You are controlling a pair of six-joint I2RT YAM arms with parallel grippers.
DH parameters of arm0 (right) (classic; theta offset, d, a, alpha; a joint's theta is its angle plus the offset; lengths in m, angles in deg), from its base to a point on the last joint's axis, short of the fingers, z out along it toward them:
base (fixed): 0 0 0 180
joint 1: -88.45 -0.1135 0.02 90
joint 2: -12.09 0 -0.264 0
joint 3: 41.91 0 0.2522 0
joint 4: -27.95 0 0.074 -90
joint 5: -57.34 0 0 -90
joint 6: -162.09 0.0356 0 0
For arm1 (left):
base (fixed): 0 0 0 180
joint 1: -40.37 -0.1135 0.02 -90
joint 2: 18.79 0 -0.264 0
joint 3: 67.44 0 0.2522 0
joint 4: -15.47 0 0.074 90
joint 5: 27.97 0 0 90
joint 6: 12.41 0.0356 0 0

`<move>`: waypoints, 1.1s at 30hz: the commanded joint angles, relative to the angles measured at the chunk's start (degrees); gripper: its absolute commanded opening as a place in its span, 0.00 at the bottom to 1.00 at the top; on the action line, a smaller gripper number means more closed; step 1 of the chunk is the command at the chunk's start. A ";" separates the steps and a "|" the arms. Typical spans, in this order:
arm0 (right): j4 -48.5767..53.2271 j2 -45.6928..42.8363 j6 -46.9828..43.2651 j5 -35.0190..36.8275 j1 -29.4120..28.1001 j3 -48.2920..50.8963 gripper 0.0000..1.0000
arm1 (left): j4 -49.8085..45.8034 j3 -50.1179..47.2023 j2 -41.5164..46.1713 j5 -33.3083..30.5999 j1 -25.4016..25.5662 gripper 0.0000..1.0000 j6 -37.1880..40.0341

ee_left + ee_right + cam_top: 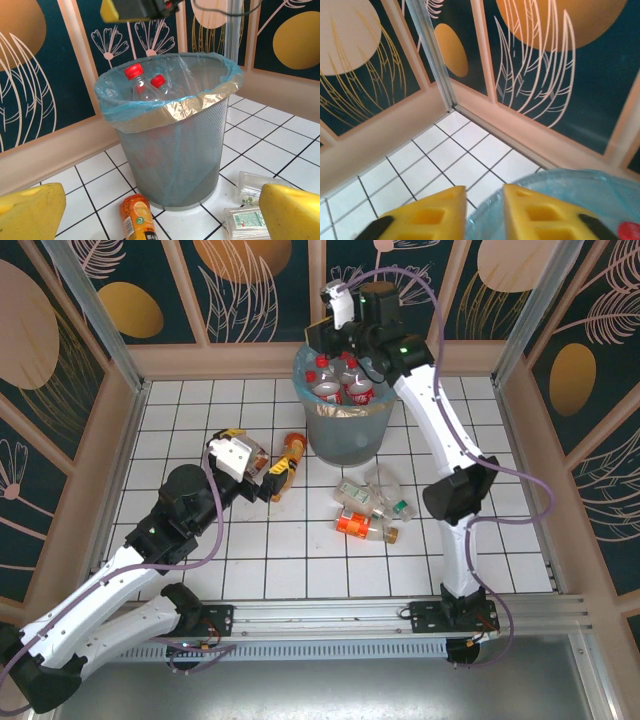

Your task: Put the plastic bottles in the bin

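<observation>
left pincer point(162, 200): wide open and empty, with one yellow finger point(32, 212) out on each side
orange bottle point(136, 220): on the tiles just ahead of it, a bit toward the left finger, not between the fingers yet; it lies roughly lengthways to the pincer, so the fingers should close across its body
step: looks to me like this is the grab, so drop low and slide forward until the label sits mid-finger before you squeeze
grip tip: it's round and light and will probably roll or skid if one finger hits first, so nudge left and centre it
bin point(175, 150): straight ahead past the bottle, already holding a few red-capped bottles point(145, 85); lift well above the bag rim before letting go
right pincer point(484, 200): over the bin's rim, fingers nearly together with just a slim gap, holding nothing; it hangs high ahead of your left one, so I'd wait for room
spare bottles point(247, 185): ahead to the right, leave them for later
</observation>
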 commanded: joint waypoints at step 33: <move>9.07 -6.75 4.89 0.62 2.05 7.71 0.42 | 0.68 -0.09 0.49 -2.03 0.02 0.99 0.41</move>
